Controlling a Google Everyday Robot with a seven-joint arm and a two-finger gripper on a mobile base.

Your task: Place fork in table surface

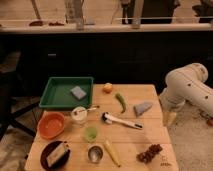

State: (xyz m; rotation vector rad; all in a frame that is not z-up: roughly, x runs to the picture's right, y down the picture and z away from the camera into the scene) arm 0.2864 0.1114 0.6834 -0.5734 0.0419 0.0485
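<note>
The worktop (150,92) carries one fork (92,108), one black-and-white utensil (122,121), one green tray (47,97) at 10 o'clock, one orange bowl (51,125), one white cup (78,115), one green cup (90,133), one metal cup (95,153), one green pepper (120,102) and one grey cloth (142,108). The fork lies near the worktop's centre, touching the white cup at that cup's 2 o'clock side. The gripper (170,119) hangs just off the worktop's 3 o'clock edge, fingers spread wide and holding nothing, with the fork at its 9 o'clock, well apart, and the green pepper and grey cloth between them.
</note>
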